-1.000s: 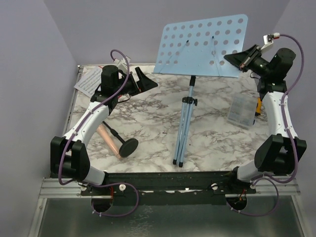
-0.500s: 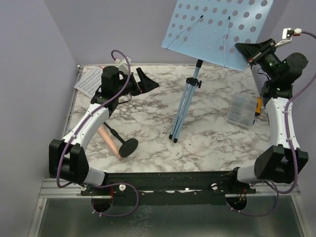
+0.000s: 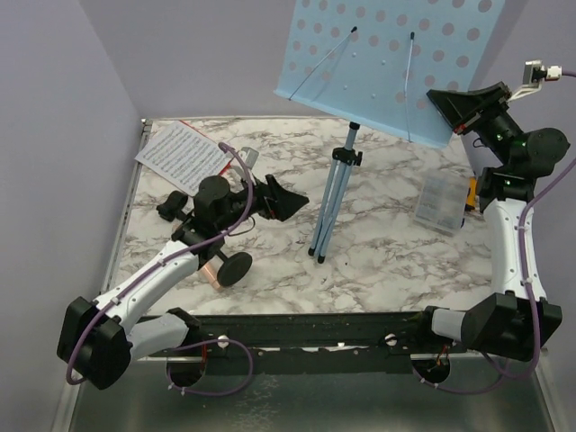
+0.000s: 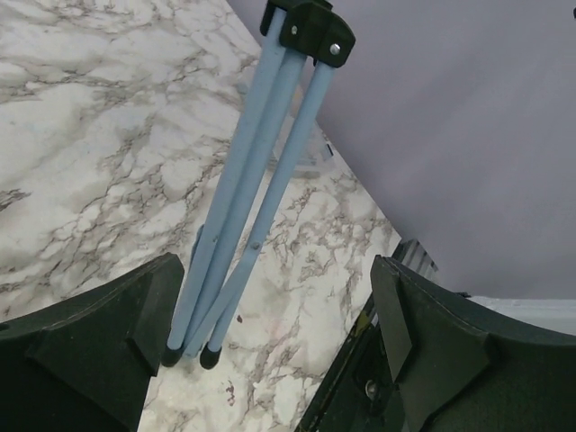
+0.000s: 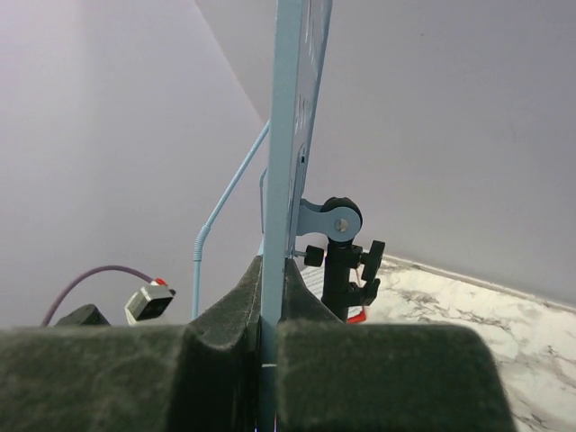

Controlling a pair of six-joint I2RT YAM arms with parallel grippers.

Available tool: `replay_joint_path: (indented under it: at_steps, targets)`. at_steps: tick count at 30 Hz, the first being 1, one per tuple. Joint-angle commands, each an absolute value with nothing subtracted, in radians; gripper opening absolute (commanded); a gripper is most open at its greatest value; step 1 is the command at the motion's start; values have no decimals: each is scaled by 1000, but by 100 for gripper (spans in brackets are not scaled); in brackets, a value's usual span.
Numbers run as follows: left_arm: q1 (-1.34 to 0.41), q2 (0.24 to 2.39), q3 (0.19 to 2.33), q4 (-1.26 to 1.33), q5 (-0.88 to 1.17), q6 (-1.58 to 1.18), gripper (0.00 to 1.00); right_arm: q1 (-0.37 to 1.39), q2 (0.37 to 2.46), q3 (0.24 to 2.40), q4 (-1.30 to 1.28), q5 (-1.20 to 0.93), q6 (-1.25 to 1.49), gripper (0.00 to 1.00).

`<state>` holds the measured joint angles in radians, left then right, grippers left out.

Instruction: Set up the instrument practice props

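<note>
gripping the lower right tray edge of the light blue music stand (image 3: pixel 387 63), the right gripper (image 3: pixel 450 101) is closed tight on it, the stand near upright with folded legs reaching down to the marble bench (image 3: pixel 387 261). the left gripper (image 3: pixel 286 200) hangs wide open and empty beside those legs. white sheet music (image 3: pixel 184 151) lies at the far left corner; the microphone (image 3: pixel 212 270) lies on its side under the left arm.
</note>
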<state>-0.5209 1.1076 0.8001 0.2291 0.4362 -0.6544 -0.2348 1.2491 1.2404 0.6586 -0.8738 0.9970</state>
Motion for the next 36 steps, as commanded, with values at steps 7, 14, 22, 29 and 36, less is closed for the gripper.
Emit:
replay_joint_path:
  at_steps: [7,14,22,29,36]
  targets:
    - [-716,1141,824,446,215,-675,91,-231,1140,1240,1118,-979,1034,1]
    - [-718,931,831,352,311,-685,96,-231,1103,1199,1157,-1037,1057,1]
    - [-716,668,994,-171,-36,-578,99,-230,1060,1144,1190,-1095,1079,1]
    - [-715,763,1217,-347,-240,-640,99,-230,1042,1121,1245,-1136,1128,0]
    - [-716,722,980,-168,60,-602,99,-230,1041,1113,1263,-1132,1172,1]
